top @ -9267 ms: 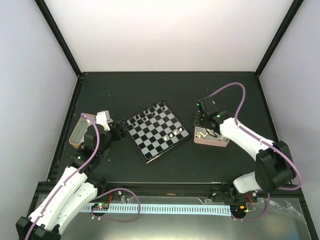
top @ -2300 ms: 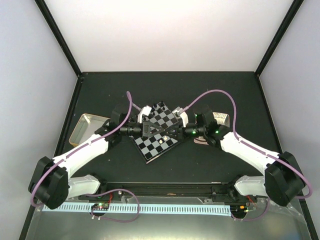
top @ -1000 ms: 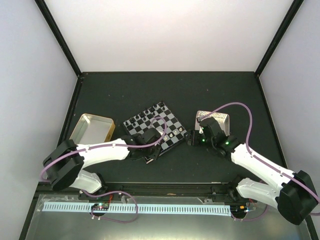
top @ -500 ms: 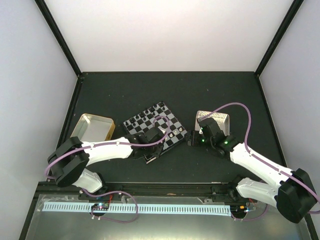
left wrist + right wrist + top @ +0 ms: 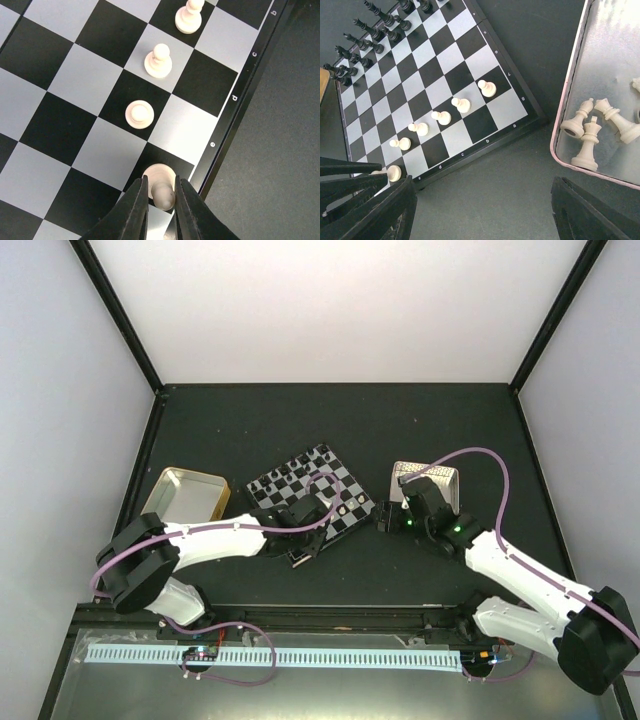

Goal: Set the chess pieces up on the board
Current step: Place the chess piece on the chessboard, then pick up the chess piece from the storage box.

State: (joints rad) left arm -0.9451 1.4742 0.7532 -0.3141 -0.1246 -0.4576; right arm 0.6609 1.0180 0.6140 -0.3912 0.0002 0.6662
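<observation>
1. Inspecting the left pincer (image 5: 161, 186): jaws narrow, close on either side of a cream piece (image 5: 159, 176); whether they pinch it or have let go, I cannot tell.
2. Change: hardly any just now, this arm still at the near rim of the board (image 5: 60, 75); judged, a placement near its end, release due.
3. The piece stands on a dark square against the lettered rim; long axis upright, head toward the wrist.
4. Right pincer (image 5: 484, 182): wide, empty, drawn back beside the pink tray (image 5: 600, 75).
</observation>
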